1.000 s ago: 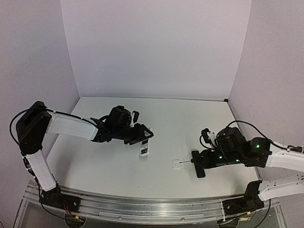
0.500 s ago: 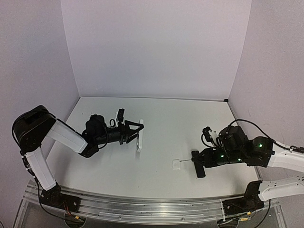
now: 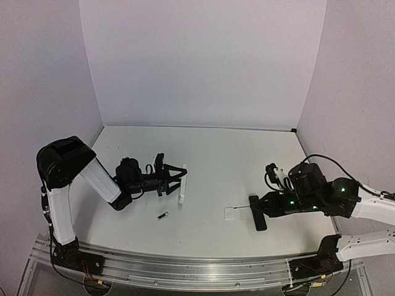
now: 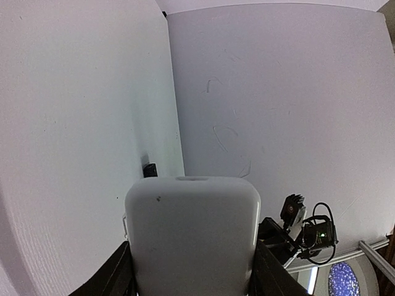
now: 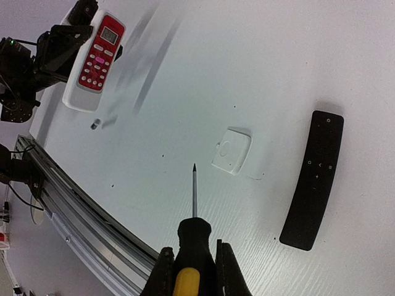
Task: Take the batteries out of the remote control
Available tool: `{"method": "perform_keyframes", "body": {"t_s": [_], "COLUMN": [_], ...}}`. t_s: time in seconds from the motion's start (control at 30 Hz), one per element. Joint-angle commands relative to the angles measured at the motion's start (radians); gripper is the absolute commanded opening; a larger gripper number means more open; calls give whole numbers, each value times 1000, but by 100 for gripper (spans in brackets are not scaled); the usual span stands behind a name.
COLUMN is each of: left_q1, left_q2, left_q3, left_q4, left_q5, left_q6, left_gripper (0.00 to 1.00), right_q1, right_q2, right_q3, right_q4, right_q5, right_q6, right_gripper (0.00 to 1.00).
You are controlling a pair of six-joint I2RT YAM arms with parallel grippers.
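The left arm has rolled its wrist over in the last second. The left fingers (image 4: pixel 120 274), about half open, clamp the long sides of the white rectangular remote with the red button panel (image 5: pixel 94 58). A moment ago it was held flat above the counter (image 3: pixel 210 154); now it is held on edge, one long side down, well above the surface. What is new is a tiny dark cylinder with a lighter end (image 3: pixel 162 215) lying loose on the counter, just in front of the remote and apart from it. I take it for a battery that dropped out when the remote was tipped.

I see only that one, and cannot tell whether more are still inside, so I would call the unloading started rather than done.

The right arm has hardly moved. The right fingers (image 5: pixel 227 271) are shut tight on the black-and-yellow screwdriver handle (image 5: pixel 192 246), its tip aimed at a small white square cover (image 5: pixel 231 150), with a slim black remote (image 5: pixel 311 179) lying just beside.
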State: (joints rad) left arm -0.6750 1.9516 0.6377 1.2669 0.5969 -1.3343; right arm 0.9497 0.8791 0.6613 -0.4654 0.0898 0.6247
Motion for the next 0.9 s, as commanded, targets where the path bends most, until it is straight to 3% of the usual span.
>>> {"method": "perform_keyframes", "body": {"t_s": [0.0,0.1,0.13,0.27,0.33,0.47,0.6,0.87], "left_q1": [5,0,-4,-58,-87,-151,-194,-222], "left_q2": [-63,-137,-159,-198,-172,-32,80,89], "left_q3": [50,125,167,364,502,745,882,820], "left_q4": [-2,-359,-563,-1094,-1375,-1763,-1958,-1985], "left_q5": [-5,-75,-116,-416,-561,-746,-849,-873], "left_q6": [56,182,229,369,402,407,335,198], "left_gripper": [0,0,0,0,0,0,0,3], "right_q1": [-1,-1,-1,0,-1,-1,0,-1], "right_q2": [-12,-3,2,20,30,49,62,69], "right_q3": [16,17,18,23,25,30,36,27], "right_q4": [5,-1,-4,-9,-11,-18,-27,-30], "right_q5": [9,18,21,35,38,45,50,50], "right_q6": [-4,-3,-4,-6,-6,-6,-5,8], "right_gripper": [0,0,0,0,0,0,0,0]}}
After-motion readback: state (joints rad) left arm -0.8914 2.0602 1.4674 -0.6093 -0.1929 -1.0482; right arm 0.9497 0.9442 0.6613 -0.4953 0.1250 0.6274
